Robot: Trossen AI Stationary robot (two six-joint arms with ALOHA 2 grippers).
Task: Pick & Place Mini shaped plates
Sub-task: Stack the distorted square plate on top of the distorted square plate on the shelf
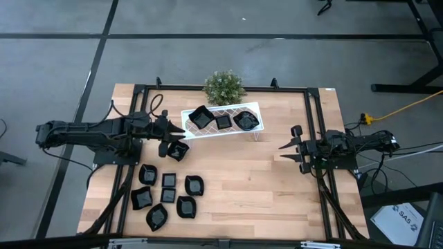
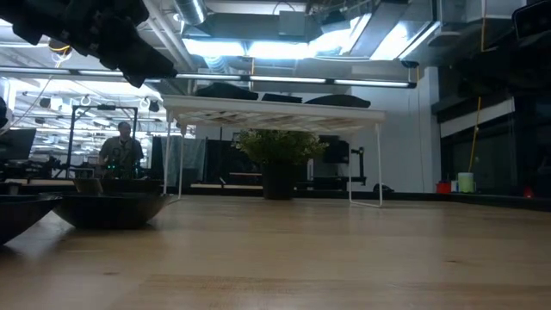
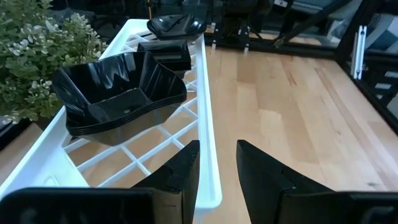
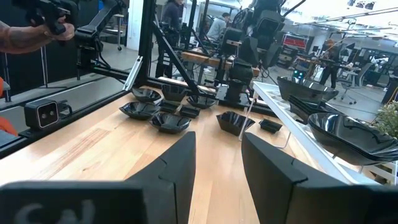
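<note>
High view: we see left tool (image 1: 168, 131) at rack's (image 1: 255, 107) left end, fingers apart, seemingly empty; three stacks of plates (image 1: 221, 121) on rack, others (image 1: 168, 194) on tabletop (image 1: 263, 187); right tool (image 1: 285, 152) apart, idle.

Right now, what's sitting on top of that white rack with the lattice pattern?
Three stacks of mini shaped plates sit on the white rack: a big scalloped one, a small square one and a rounder one. The table beneath shows only through the lattice gaps.

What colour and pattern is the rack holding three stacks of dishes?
White, with an open lattice grid; the rack shows best in the left wrist view.
</note>
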